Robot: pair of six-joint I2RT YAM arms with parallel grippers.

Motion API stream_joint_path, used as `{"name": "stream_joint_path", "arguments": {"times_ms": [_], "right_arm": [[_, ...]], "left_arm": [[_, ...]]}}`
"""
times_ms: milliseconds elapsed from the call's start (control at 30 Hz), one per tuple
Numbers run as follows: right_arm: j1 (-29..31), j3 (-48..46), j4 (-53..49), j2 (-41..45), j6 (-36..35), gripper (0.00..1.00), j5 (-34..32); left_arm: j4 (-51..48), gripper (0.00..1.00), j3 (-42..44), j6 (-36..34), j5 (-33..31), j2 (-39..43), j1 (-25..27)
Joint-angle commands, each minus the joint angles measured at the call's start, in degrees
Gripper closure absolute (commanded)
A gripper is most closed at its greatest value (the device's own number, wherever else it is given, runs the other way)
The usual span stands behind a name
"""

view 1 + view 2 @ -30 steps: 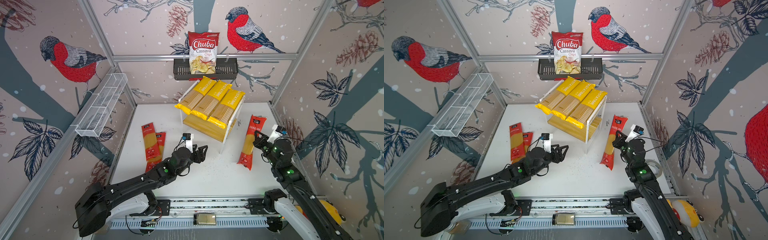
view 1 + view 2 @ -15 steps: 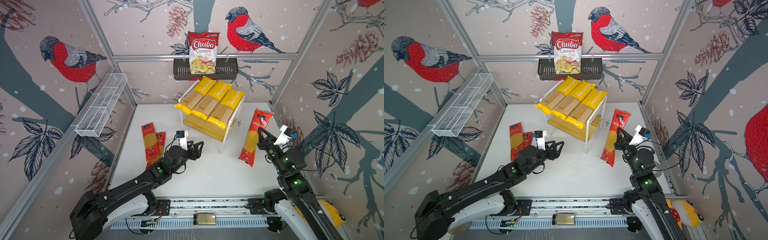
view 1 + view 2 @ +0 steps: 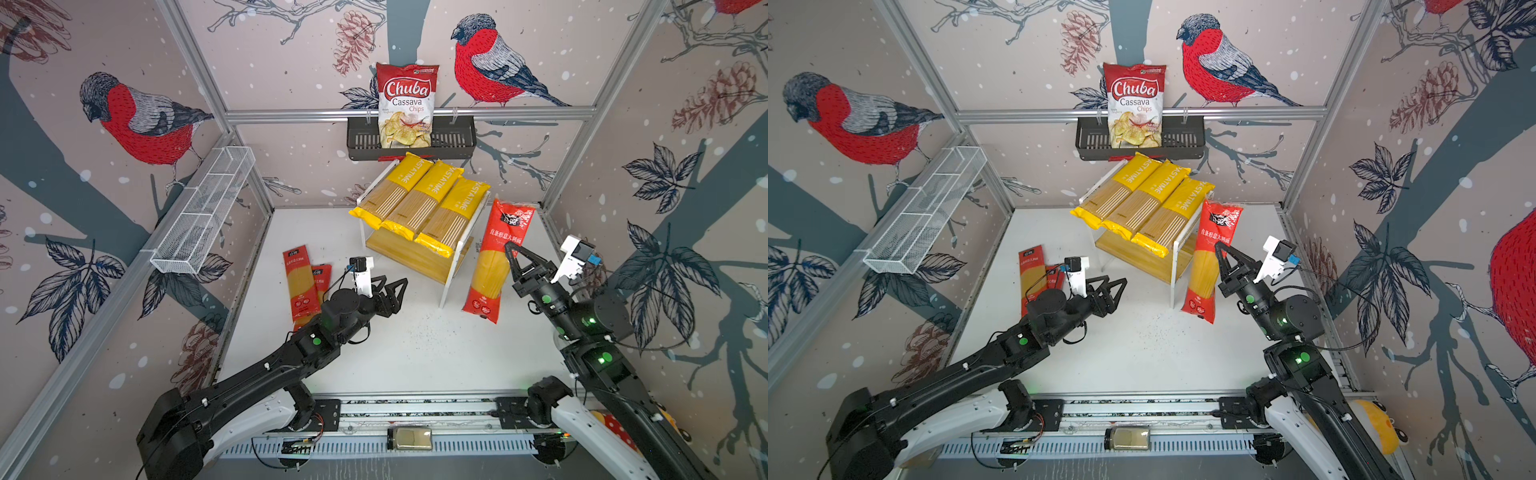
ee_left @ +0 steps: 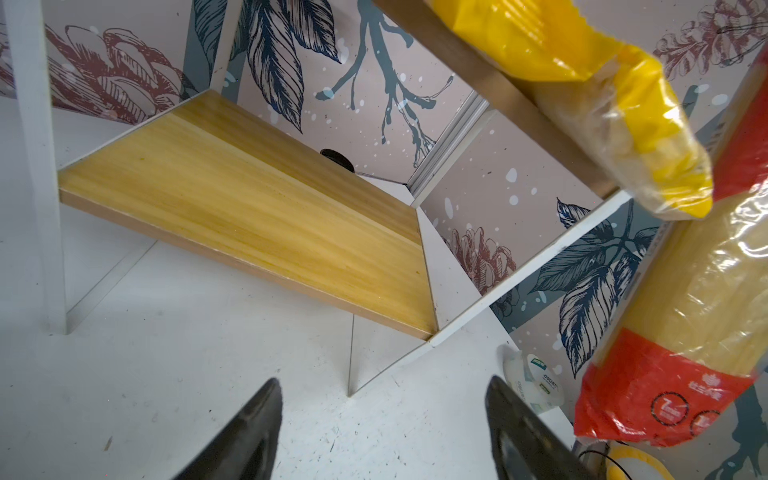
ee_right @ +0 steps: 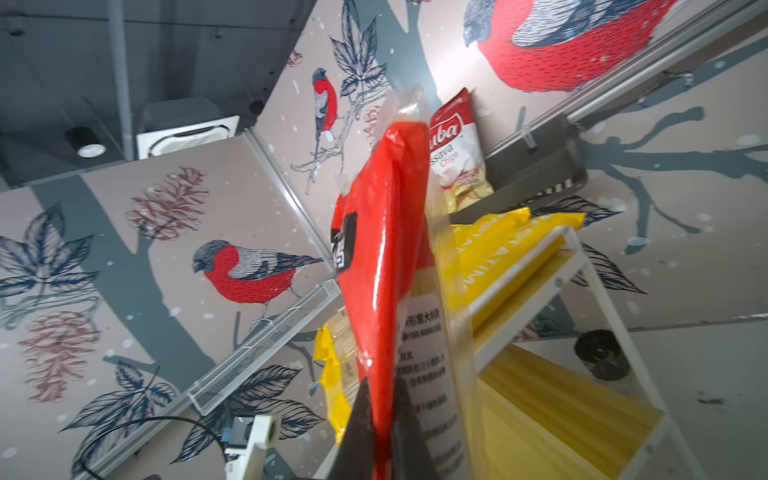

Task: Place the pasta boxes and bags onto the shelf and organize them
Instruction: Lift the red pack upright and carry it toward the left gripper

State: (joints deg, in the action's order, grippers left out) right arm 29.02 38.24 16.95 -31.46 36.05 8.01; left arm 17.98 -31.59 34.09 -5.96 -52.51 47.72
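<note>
The shelf (image 3: 451, 274) stands at the back middle of the table, with three yellow pasta bags (image 3: 419, 199) side by side on its upper tier. Its lower wooden board (image 4: 257, 208) is bare. My right gripper (image 3: 510, 253) is shut on a red pasta pack (image 3: 494, 266), which hangs tilted just right of the shelf with its lower end well above the table. In the right wrist view the red pack (image 5: 382, 257) rises edge-on from between the jaws. Two more red packs (image 3: 300, 282) lie on the table at the left. My left gripper (image 3: 395, 286) hovers open and empty before the shelf.
A Chuba chips bag (image 3: 405, 104) stands in the black basket (image 3: 453, 141) on the back wall, just above the shelf. A white wire mesh tray (image 3: 203, 212) hangs on the left wall. A small white roll (image 4: 532, 382) lies on the table beyond the shelf's right side.
The right gripper has lifted the red pack off the table and tipped its top up beside the shelf. The left gripper has shifted slightly and its jaws stand a little wider.
</note>
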Motion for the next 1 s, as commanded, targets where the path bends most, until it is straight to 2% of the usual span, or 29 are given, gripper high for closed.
{"name": "stream_joint_path", "arguments": {"times_ms": [0, 133, 367, 467, 667, 967], "right_arm": [[2.97, 1.11, 11.52, -1.01, 1.66, 1.0, -0.61], [8.51, 1.13, 14.56, -3.88, 2.04, 1.0, -3.48], [18.78, 1.92, 19.49, -9.94, -0.94, 1.0, -7.94], [22.02, 2.87, 21.25, -12.94, -2.24, 1.0, -8.27], [25.45, 4.56, 23.88, -18.14, -3.8, 1.0, -7.53], [26.52, 6.27, 28.35, -24.52, -3.25, 1.0, -3.58]], "left_arm": [[3.8, 0.18, -1.31, -1.36, 3.94, 0.88, -0.78], [6.02, 0.12, -2.07, -1.98, 10.09, 2.23, -2.83], [12.46, 0.11, -1.64, -2.73, 26.02, 2.05, -5.51], [12.21, 0.11, -1.34, -3.6, 27.97, 2.98, -6.31], [16.16, 0.1, -0.57, -4.46, 35.84, 4.11, -8.33], [19.32, 0.11, -1.57, -5.5, 41.05, -0.27, -9.18]]}}
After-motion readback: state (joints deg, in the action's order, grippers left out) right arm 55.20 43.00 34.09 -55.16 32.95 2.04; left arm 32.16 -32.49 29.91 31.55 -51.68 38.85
